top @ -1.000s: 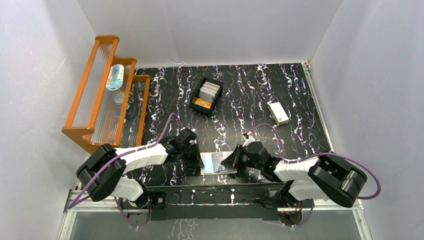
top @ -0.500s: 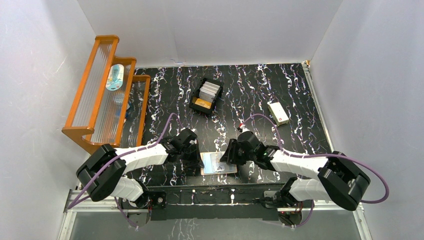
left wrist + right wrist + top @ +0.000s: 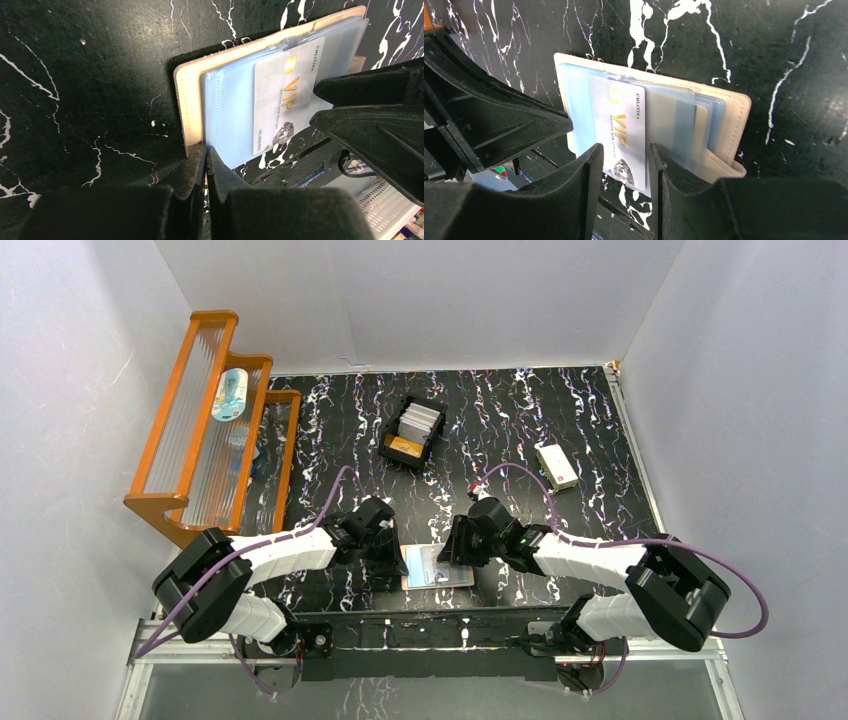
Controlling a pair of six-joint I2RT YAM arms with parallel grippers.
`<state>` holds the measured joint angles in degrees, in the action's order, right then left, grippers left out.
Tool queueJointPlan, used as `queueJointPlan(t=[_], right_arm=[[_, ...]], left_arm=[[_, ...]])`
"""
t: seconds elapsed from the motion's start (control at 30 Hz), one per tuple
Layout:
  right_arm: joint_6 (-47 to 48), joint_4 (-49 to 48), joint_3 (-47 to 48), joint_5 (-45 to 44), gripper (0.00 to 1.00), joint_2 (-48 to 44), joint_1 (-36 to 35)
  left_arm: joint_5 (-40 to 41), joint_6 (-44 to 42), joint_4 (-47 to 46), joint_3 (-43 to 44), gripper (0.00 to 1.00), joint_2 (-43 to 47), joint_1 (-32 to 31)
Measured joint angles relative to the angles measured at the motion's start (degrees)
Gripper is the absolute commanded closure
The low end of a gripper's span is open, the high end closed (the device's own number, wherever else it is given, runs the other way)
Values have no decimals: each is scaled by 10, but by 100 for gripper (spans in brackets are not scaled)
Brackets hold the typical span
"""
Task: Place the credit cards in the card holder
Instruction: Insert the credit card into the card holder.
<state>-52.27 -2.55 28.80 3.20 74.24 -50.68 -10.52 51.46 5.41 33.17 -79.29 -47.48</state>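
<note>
Right tool opened — still low, card (VIP) on holder

White arms, black joints, purple cables

I see a black tabletop with white marble streaks, and a cream-tan card holder with pale blue sleeves. The credit card is whitish-grey with gold VIP lettering. My fingers are black, the rack orange, the box white with a red mark.
</note>
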Motion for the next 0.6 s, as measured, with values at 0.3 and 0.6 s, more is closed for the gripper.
queueJointPlan(t=[0.3,0.6], right_arm=[[0,-38,5,19,61,34,-12],[-3,-77,8,38,62,67,-31]], left_arm=[[0,0,4,2,100,0,-2],[1,2,4,2,100,0,-3]])
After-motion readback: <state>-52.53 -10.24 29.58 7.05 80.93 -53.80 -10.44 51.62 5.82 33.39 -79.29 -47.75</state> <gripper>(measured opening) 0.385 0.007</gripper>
